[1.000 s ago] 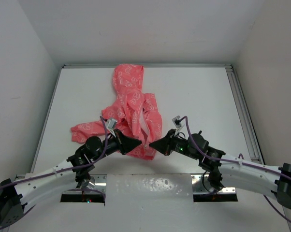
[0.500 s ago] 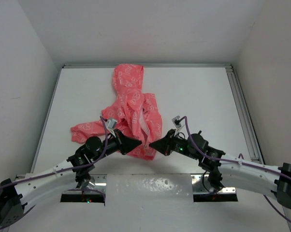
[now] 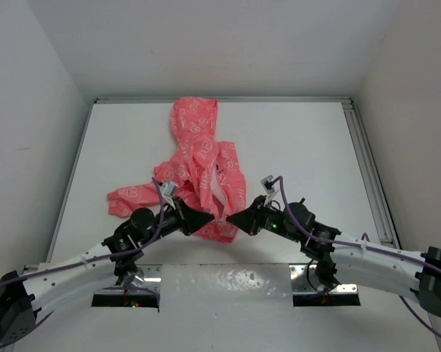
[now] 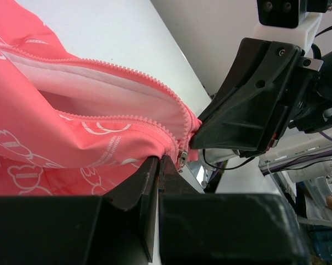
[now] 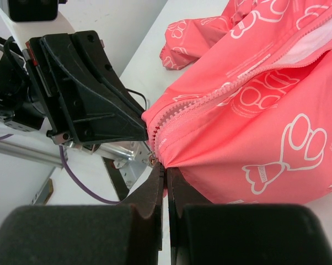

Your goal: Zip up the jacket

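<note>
- Jacket (image 3: pixel 203 158) — judged thin, limp, slippery cloth; hold at the hem (image 5: pixel 202 185) beside the zipper slider (image 4: pixel 181 159).
- Left gripper (image 4: pixel 158 161), right gripper (image 5: pixel 165 168) — both clenched on that hem.

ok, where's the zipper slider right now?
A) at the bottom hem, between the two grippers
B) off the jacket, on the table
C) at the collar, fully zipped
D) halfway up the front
A: the slider sits at the bottom hem of the jacket, between the left gripper and right gripper; the teeth above it are parted, showing white lining.
</note>
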Motion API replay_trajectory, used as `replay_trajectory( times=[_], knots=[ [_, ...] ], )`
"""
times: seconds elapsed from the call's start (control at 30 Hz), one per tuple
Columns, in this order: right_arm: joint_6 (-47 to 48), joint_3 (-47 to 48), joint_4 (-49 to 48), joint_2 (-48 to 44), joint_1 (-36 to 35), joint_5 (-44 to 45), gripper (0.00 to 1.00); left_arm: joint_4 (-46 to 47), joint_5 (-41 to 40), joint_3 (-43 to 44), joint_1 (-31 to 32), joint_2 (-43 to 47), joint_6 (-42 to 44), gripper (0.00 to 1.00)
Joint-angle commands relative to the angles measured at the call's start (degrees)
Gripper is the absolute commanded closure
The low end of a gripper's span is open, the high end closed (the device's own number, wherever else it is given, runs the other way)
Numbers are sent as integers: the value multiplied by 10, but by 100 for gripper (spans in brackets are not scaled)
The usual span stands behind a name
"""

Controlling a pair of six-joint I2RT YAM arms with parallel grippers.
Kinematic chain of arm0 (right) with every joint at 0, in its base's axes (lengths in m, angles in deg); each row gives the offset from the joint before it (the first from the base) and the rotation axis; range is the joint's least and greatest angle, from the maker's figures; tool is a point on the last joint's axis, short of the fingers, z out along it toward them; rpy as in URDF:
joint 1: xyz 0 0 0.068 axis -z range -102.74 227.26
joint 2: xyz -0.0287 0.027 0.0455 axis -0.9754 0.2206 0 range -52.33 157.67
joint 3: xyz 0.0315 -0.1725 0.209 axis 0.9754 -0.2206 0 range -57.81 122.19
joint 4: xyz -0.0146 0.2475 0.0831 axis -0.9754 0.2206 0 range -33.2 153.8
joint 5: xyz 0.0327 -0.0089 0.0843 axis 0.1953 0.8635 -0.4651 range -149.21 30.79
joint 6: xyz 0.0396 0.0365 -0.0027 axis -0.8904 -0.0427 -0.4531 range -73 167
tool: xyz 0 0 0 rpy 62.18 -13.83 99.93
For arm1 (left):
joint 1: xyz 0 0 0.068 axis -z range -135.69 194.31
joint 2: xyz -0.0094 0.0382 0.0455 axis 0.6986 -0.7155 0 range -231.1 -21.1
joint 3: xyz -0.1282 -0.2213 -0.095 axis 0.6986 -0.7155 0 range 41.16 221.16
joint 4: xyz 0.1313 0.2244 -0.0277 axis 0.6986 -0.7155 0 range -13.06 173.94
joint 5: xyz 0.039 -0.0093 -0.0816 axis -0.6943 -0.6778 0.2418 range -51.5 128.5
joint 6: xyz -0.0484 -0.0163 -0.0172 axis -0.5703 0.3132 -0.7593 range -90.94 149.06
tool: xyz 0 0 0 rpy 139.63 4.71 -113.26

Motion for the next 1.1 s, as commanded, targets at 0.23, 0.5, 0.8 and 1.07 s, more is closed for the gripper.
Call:
replay_trajectory(
  times=[0.23,0.5,0.8,1.07],
  knots=[
    [11,21,-15,4,0,14,100,34,-18,-7,-2,10,-6,100],
    [11,18,-22,12,0,7,100,72,-21,-8,-2,-15,-10,100],
    [14,17,-16,3,-1,9,100,74,-17,-9,-2,-21,-10,100],
    [13,15,-22,5,-1,8,100,78,-13,-13,-2,-28,-12,100]
  ],
)
